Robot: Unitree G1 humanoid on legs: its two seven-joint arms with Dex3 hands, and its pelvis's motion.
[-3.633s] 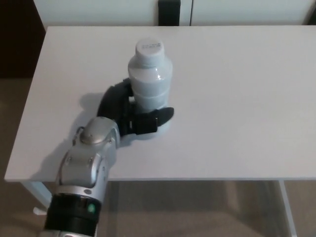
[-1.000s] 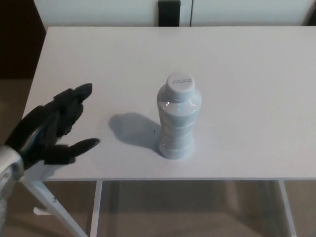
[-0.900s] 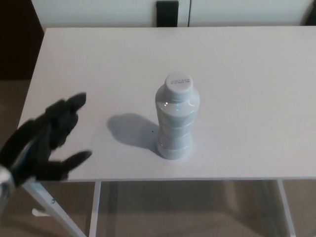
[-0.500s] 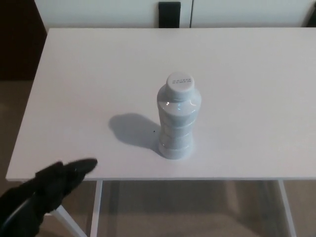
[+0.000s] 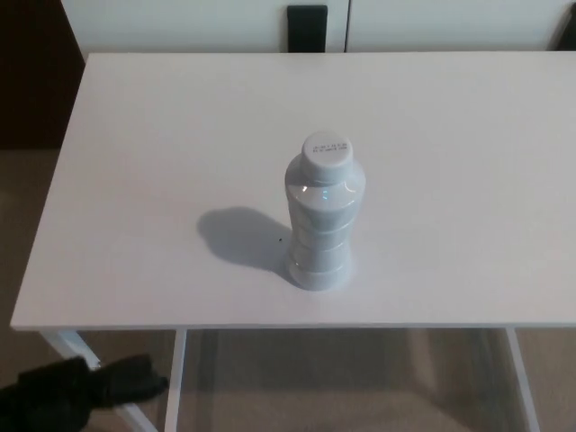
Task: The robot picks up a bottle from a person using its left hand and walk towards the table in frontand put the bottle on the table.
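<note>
Bottle (image 5: 322, 216) stands upright on the white desk (image 5: 162, 162), my left hand (image 5: 72, 396) low beyond its near-left corner, spread or closed I cannot tell.

A pale grey-white plastic bottle (image 5: 324, 220) with a ribbed body and a round screw cap is standing upright on the white bench (image 5: 162, 144), near its front edge, casting a shadow to its left.
</note>
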